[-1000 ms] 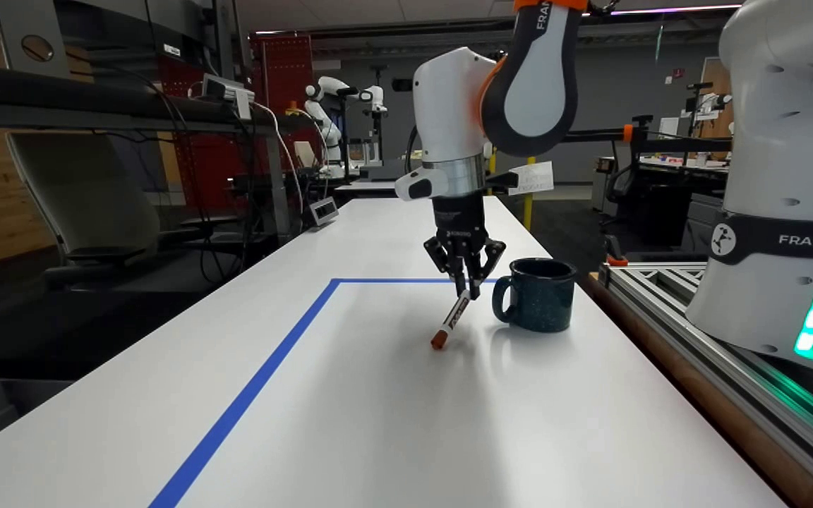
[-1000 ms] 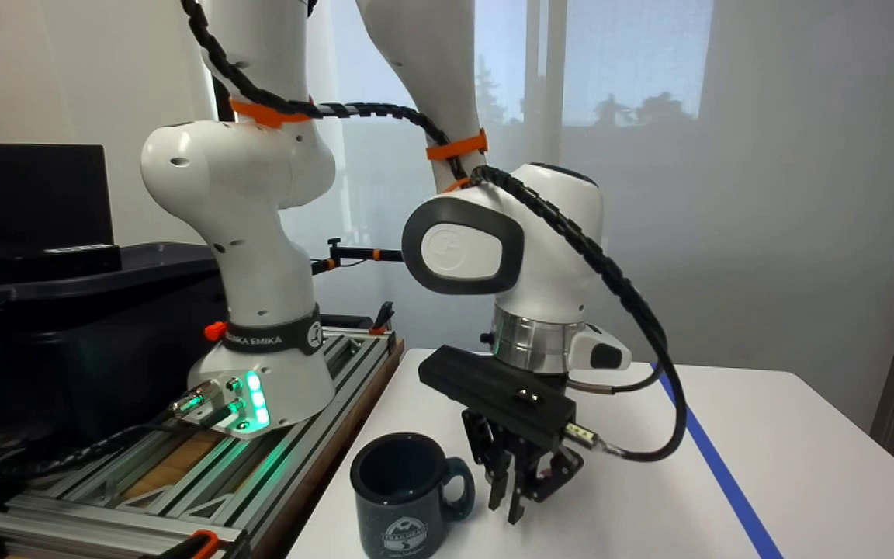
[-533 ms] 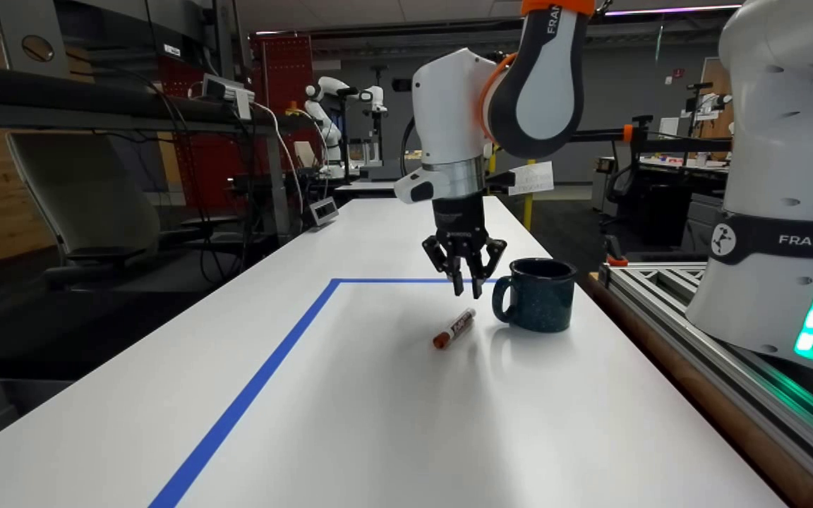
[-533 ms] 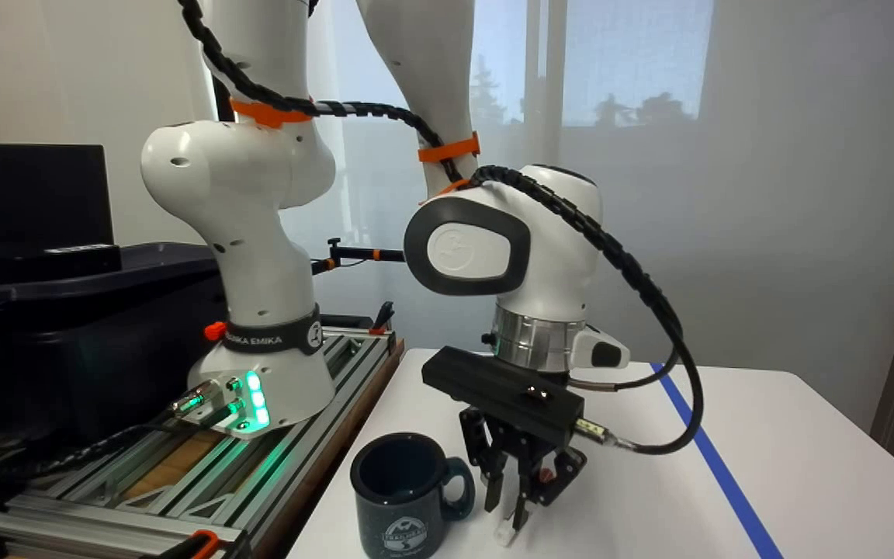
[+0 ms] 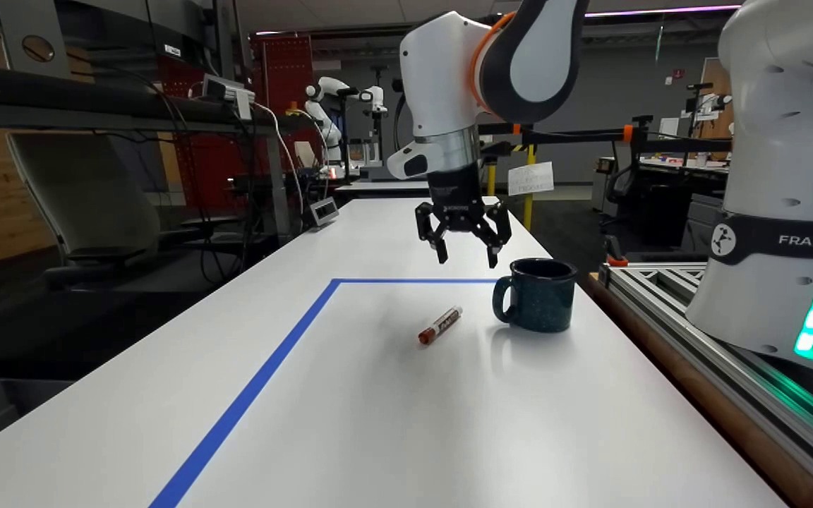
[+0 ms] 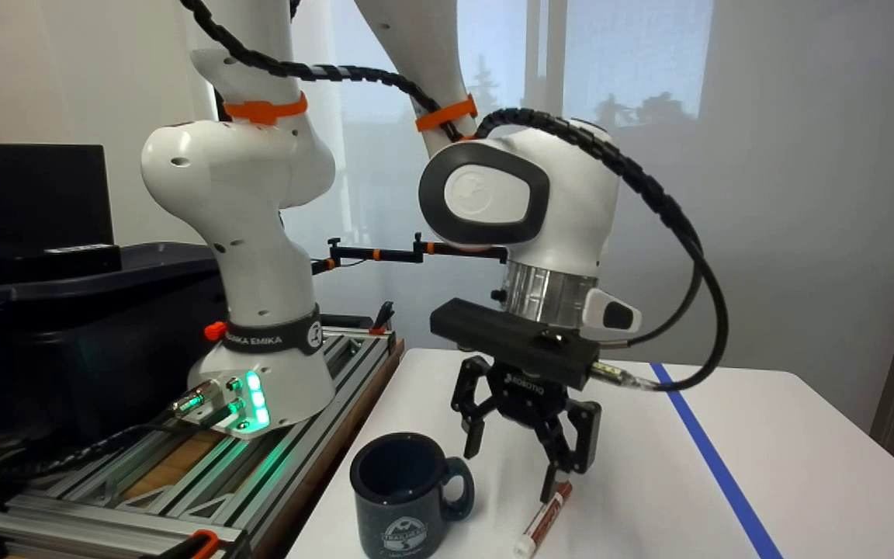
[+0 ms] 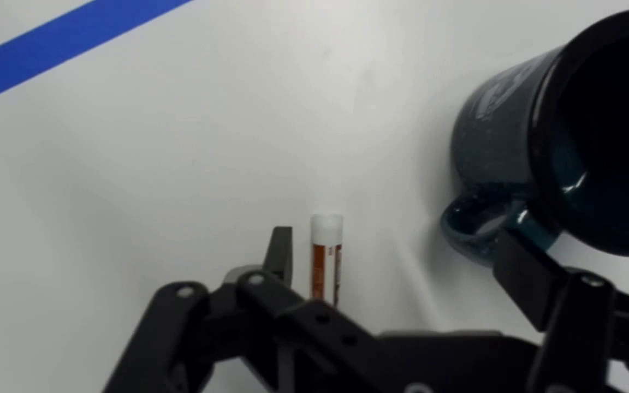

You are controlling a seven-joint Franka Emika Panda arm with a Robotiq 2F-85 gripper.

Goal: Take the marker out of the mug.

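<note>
Up goes the black two-fingered gripper (image 5: 468, 259), spread wide and empty, the slim reddish-orange-and-white marker (image 5: 440, 326) lying on the white table (image 5: 350, 409) near the squat teal-blue mug (image 5: 544, 298): release looks done, clean retreat next!
</note>
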